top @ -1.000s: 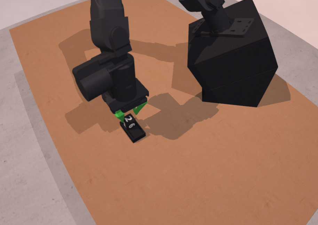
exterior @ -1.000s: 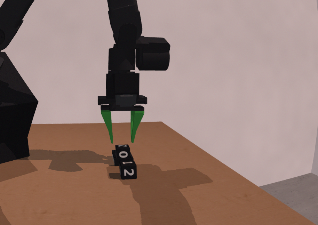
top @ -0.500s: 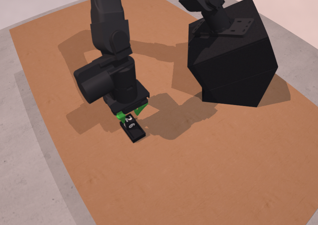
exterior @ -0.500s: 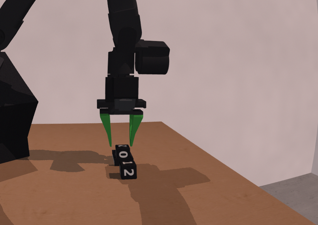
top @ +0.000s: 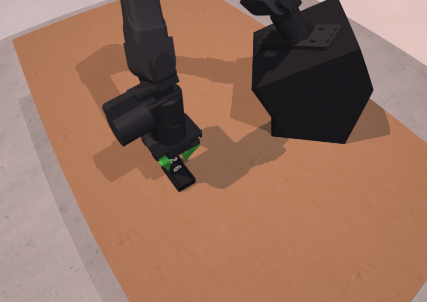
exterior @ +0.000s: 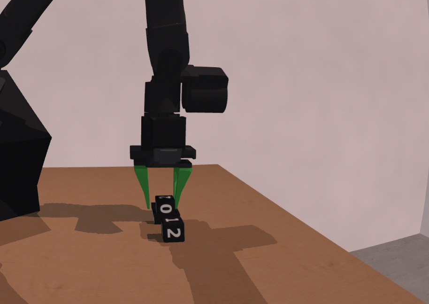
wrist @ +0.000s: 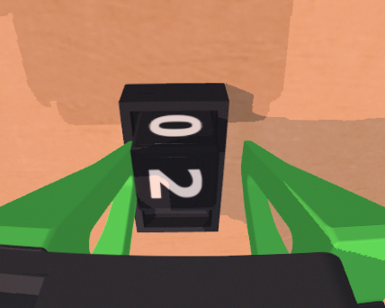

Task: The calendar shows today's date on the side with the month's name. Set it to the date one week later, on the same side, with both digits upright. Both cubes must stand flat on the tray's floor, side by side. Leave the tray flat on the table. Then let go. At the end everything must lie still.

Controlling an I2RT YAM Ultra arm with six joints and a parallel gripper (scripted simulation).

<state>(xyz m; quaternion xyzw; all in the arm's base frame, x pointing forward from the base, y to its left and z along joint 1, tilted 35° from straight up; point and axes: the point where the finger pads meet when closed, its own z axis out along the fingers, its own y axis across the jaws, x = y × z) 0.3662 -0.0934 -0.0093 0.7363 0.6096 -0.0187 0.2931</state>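
A small black tray [top: 181, 179] lies on the brown table top. A black cube [top: 174, 163] at its end under the arm shows white 2 and 6. In the exterior view two cubes stand one behind the other. The rear cube [exterior: 164, 207] shows 0 and the front cube [exterior: 172, 229] shows 1 on top and 2 in front. I cannot tell whether the front cube is inside the tray. In the wrist view the tray [wrist: 174, 156] shows faces 0 and 2. My gripper [exterior: 162, 206] points straight down and is open. Its green fingers straddle the rear cube, with a gap on the right.
The arm's large black base block [top: 310, 74] stands at the back right of the table top. The table's edge [exterior: 311, 224] runs diagonally to the right of the tray in the exterior view.
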